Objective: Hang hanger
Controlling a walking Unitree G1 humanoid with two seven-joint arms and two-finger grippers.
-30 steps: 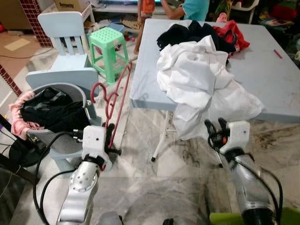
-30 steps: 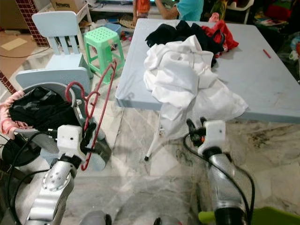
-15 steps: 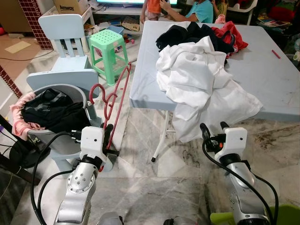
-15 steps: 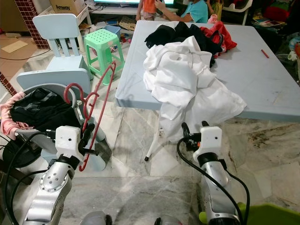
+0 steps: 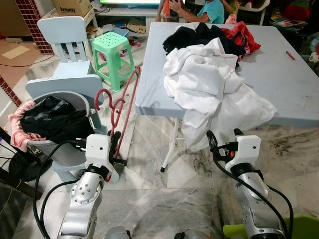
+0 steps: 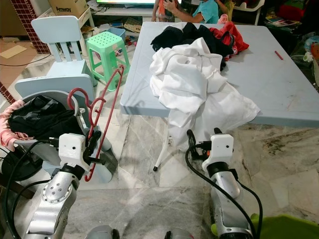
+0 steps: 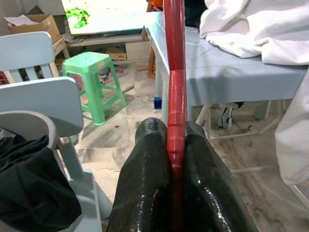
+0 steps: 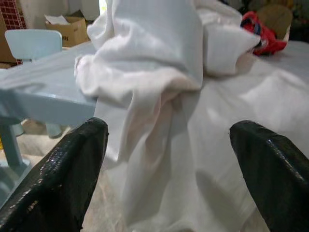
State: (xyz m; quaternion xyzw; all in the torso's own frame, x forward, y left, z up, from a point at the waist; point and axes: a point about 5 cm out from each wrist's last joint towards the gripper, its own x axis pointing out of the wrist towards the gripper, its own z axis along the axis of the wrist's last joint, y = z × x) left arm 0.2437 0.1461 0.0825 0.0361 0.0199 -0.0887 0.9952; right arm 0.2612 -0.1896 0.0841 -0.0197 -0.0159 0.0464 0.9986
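step: red hanger point(image 5: 121, 110) clamped in left gripper point(image 5: 114, 147) | right gripper point(image 5: 222, 141) spread wide, empty | next: white garment point(image 5: 212, 84) at 1 o'clock on desk point(image 5: 294, 84) to be reached

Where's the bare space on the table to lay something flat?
The table's right half is bare, between the white shirt pile and the red pen by the far right edge. A narrow bare strip runs along its left edge. The far middle is crowded with black clothes and a red garment.
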